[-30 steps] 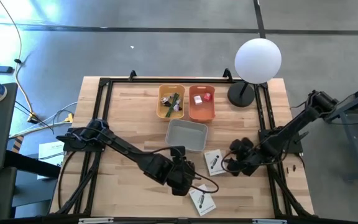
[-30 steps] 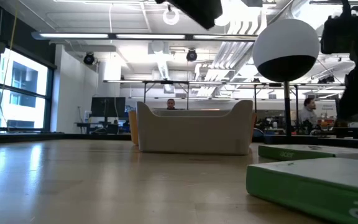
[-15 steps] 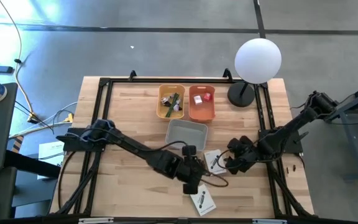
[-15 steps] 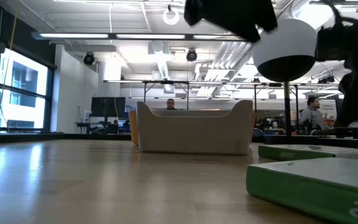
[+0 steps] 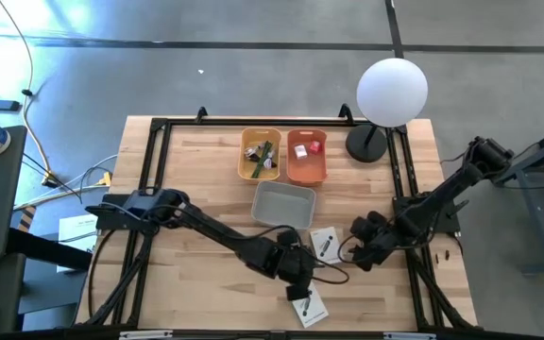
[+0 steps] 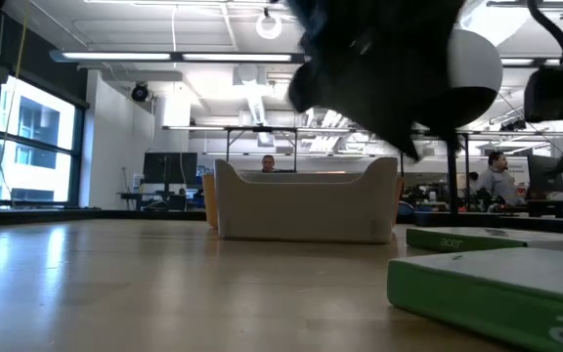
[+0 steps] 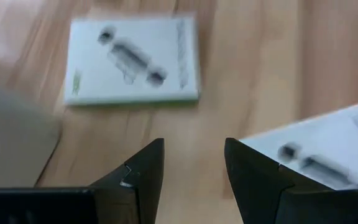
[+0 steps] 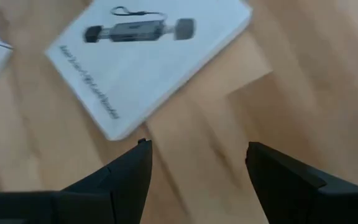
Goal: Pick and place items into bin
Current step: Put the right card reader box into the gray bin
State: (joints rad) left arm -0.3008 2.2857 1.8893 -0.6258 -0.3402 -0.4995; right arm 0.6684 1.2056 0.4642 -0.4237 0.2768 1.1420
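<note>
Two flat white packets lie on the pale wooden desk (image 5: pixel 196 189), both rectangular, thin, with a green edge and a dark printed picture of a slim gadget on top. The upper packet (image 5: pixel 326 244) sits just below the grey bin (image 5: pixel 283 205), tilted, its long axis running on a diagonal. The lower packet (image 5: pixel 308 304) lies near the front edge of the desk, also tilted on a diagonal.

Grey bin: smooth plastic, rounded corners, nothing visible inside from above. Behind it, side by side, a yellow bin (image 5: pixel 261 155) holding a green-handled tool (image 5: pixel 261 154) and small dark and silver bits, and an orange bin (image 5: pixel 307 157) holding a red cube (image 5: pixel 315 146) and a white cube (image 5: pixel 300 150).

Left hand (image 5: pixel 299 278): dark, matte, hanging between the two packets, fingers parted with bare wood showing between them, nothing held. Its wrist view shows one packet (image 7: pixel 133 60) ahead and the other (image 7: pixel 319 152) just beside a fingertip.

Right hand (image 5: pixel 365 244): to the right of the upper packet, fingers spread wide, empty. Its wrist view shows that packet (image 8: pixel 148 60) lying just beyond the fingertips, printed gadget running slantwise across the packet.

White globe lamp (image 5: pixel 392 92) on a dark round base stands at the back right corner. People are at desks in the room beyond.
</note>
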